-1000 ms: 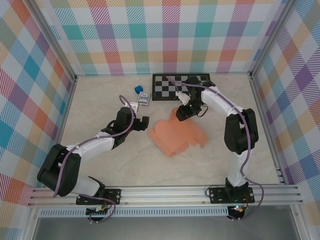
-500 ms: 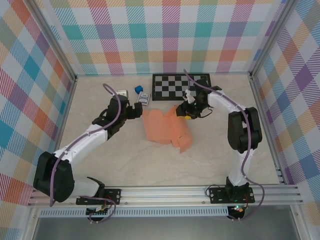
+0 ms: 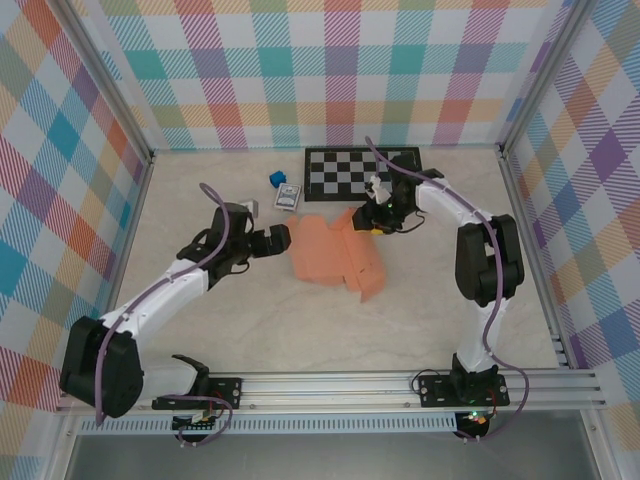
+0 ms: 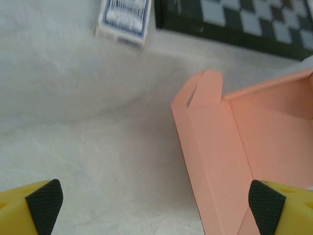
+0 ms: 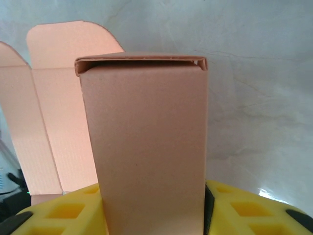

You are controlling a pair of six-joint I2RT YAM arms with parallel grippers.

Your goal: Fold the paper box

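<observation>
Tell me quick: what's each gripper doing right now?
Left gripper: open, holding nothing, beside the box.
Right gripper: closed on a folded box panel.

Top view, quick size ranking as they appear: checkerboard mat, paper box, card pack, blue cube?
Largest to smallest in the top external view:
1-2. checkerboard mat and paper box: about alike, and the mat is partly covered, so I won't rank them.
3. card pack
4. blue cube

paper box (image 3: 330,255) on table (image 3: 200,330); card pack (image 3: 288,199) behind it, checkerboard (image 3: 345,172) behind-right
</observation>
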